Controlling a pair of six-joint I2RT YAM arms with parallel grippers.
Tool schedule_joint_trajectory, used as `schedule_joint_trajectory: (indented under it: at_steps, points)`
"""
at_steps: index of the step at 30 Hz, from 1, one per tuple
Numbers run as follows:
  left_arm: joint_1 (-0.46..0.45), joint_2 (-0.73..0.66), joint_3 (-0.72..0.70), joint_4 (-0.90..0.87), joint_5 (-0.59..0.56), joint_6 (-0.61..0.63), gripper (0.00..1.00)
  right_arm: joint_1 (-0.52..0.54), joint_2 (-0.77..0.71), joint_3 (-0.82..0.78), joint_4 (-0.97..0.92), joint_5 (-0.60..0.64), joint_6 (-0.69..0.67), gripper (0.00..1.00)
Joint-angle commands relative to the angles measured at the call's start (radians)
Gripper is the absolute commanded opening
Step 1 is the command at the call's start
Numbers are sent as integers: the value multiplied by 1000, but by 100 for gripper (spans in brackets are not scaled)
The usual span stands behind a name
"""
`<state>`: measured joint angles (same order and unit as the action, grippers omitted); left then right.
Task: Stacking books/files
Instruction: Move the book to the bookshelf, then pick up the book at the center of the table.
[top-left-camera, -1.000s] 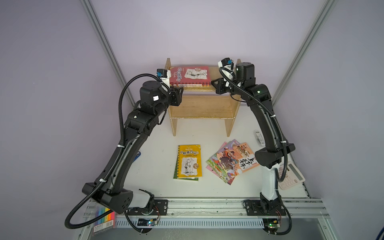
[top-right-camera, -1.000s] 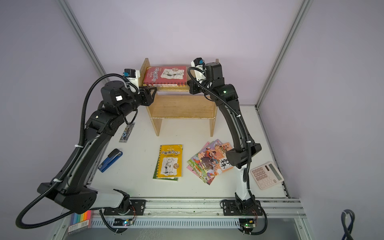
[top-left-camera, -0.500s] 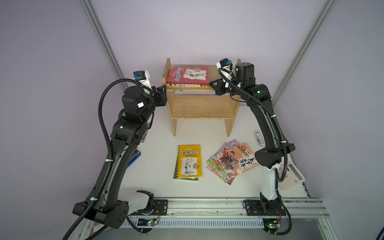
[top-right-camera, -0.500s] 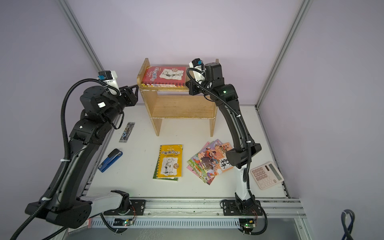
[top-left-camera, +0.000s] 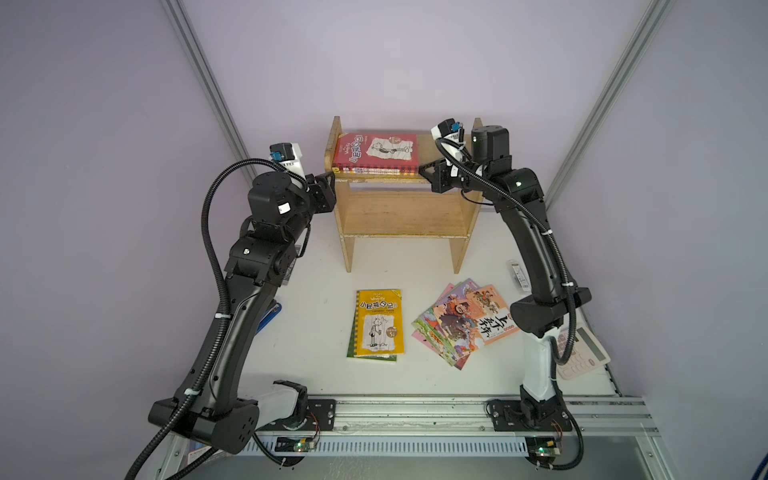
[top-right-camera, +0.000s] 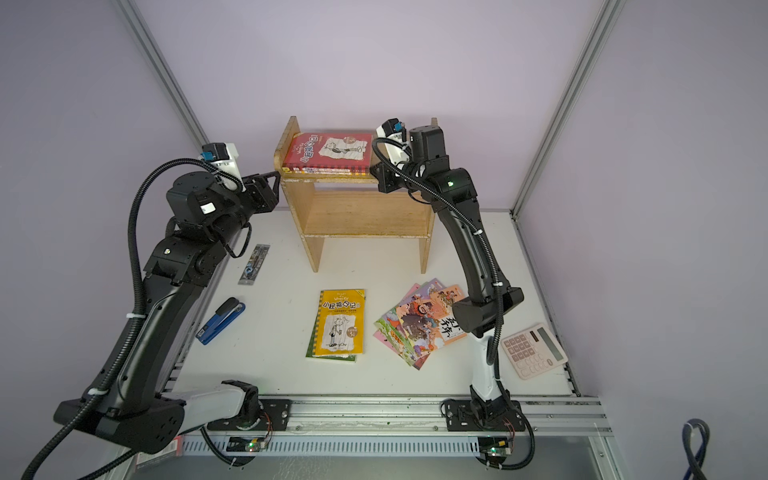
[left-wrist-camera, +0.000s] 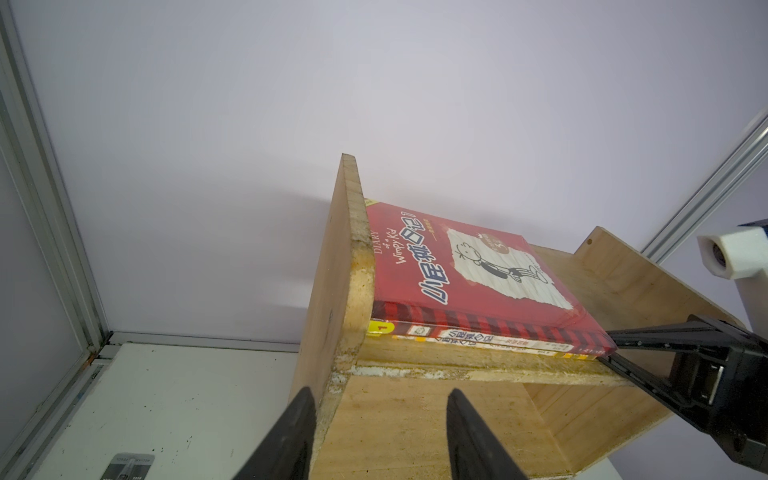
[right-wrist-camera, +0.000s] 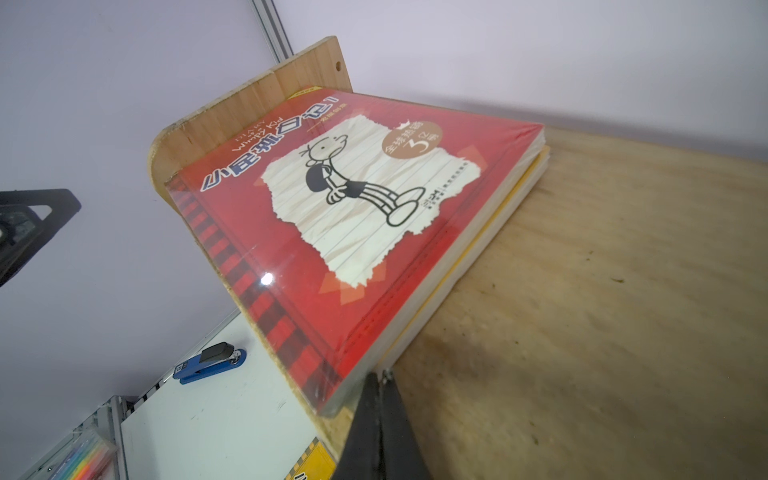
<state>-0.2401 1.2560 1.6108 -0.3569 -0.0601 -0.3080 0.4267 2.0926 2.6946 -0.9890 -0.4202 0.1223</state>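
Observation:
A red book with a stick-boy sketch tops a small stack that lies flat on the wooden shelf. A yellow-spined book shows beneath it. My right gripper is shut, and its tips rest at the stack's near right corner on the shelf top. My left gripper is open and empty beside the front edge of the shelf's left side panel. On the table, a yellow book lies on a green one. A fan of thin cartoon books lies to its right.
A pinkish calculator lies at the table's right edge, partly behind the right arm. A blue stapler and a grey strip lie on the left. Coloured highlighters sit at the front left. The shelf's lower level holds nothing.
My left gripper has drawn back leftward from the stack on the shelf top to beside the left side panel. The right gripper and the stack have moved slightly left; the books on the table have not moved.

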Motion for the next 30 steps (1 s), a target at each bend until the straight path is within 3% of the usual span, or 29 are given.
schedule_joint_trajectory:
  at_steps: [1, 5, 16, 30]
  points:
    - [2, 1, -2, 38, 15, -7, 53, 5, -7, 2, -39, -41, -15, 0]
    - [2, 0, -5, 39, 17, -5, 53, 4, -8, 2, -38, -73, -11, 0]
    - [-2, 20, -5, 28, 67, 1, 53, 4, -44, 1, -88, 108, -58, 0]
    - [-33, -38, -98, -10, 75, -2, 56, 6, -95, -1, -177, 45, -110, 1]
